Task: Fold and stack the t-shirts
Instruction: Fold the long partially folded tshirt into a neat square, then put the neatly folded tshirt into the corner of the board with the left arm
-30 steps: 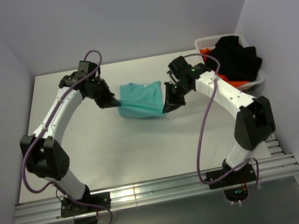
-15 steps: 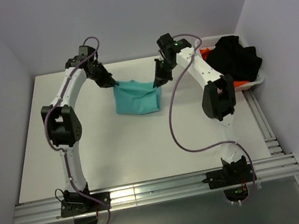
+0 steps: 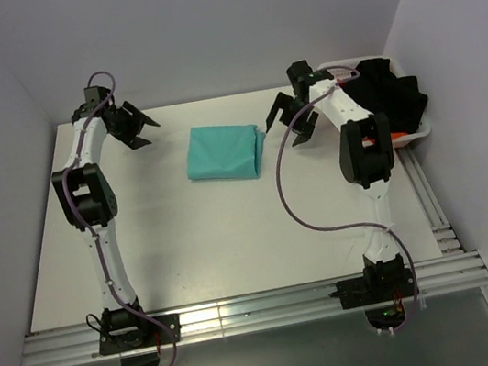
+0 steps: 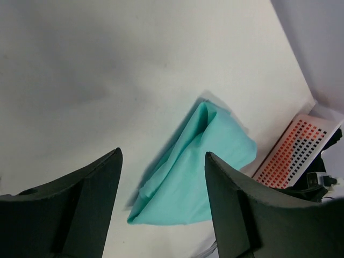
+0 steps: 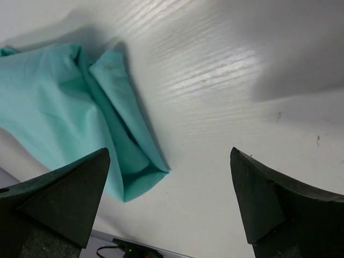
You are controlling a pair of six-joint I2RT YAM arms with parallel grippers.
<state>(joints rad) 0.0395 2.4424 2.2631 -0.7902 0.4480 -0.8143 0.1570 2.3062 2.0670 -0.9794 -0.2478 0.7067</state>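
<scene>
A folded teal t-shirt (image 3: 223, 152) lies flat at the back middle of the white table (image 3: 188, 238). It shows too in the left wrist view (image 4: 199, 172) and the right wrist view (image 5: 70, 107). My left gripper (image 3: 144, 129) hangs open above the table to the shirt's left, holding nothing. On the shirt's right my right gripper (image 3: 289, 118) stands wide open and empty, clear of the cloth. More t-shirts, black (image 3: 388, 95) and orange (image 3: 385, 135), fill a white basket (image 3: 330, 68) at the back right.
The basket (image 4: 290, 156) stands against the right wall, close to my right arm. Grey walls close the table in at the back and both sides. A metal rail (image 3: 246, 313) runs along the near edge by the arm bases.
Both grippers let go of the teal shirt's corners, opened, and drew apart, left to the far left, right toward the basket. The shirt dropped flat onto the table, folded.
</scene>
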